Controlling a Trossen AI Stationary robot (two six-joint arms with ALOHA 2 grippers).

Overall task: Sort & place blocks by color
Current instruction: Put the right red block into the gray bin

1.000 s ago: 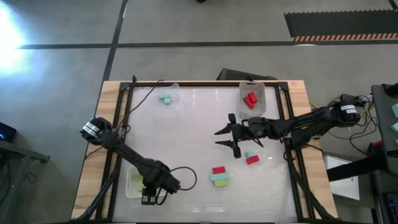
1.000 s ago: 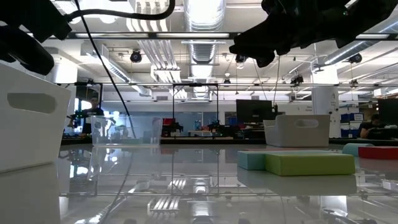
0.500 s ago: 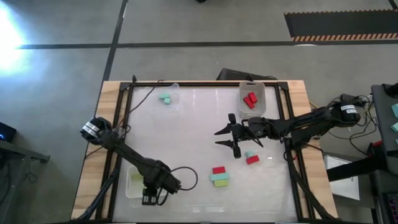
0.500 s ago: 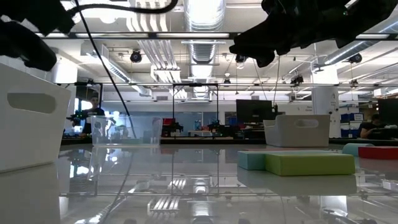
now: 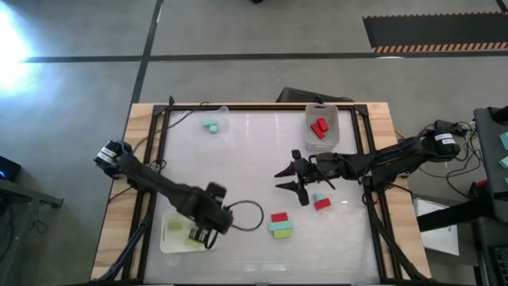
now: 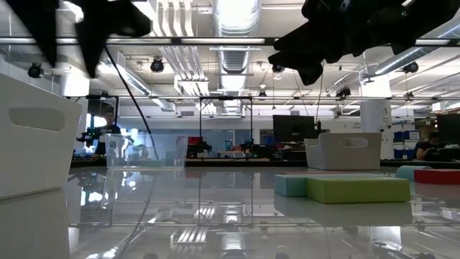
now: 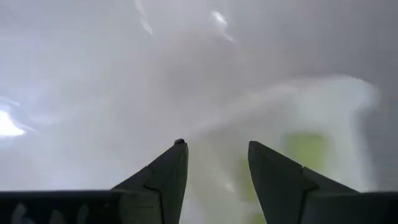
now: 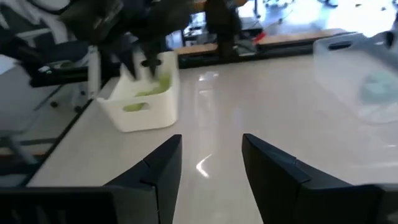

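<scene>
Since a second ago the left gripper (image 5: 205,235) has shifted up and to the right in the high view, from the lower edge of the white tray (image 5: 168,242) to its right rim at lower left of the frame. Its fingers stand apart with nothing between them, and yellow-green blocks (image 5: 183,230) lie in the tray below it. In the left wrist view the fingers (image 7: 163,174) show a clear gap over a blurred yellow-green patch.

At centre right of the high view the right gripper (image 5: 294,179) hangs over bare table (image 5: 238,171), part open and empty, much where it was. Just beside it, lower right, lie a teal block (image 5: 318,197) and a red block (image 5: 322,204), touching. Near bottom centre sits a cluster: a second red block (image 5: 279,216), a second teal block (image 5: 279,226) and a yellow-green block (image 5: 282,233), stacked edge to edge.

At upper centre right a grey bin (image 5: 322,116) holds red blocks (image 5: 320,127). At upper left of the table a clear tray (image 5: 224,112) holds two more teal blocks (image 5: 210,126).
</scene>
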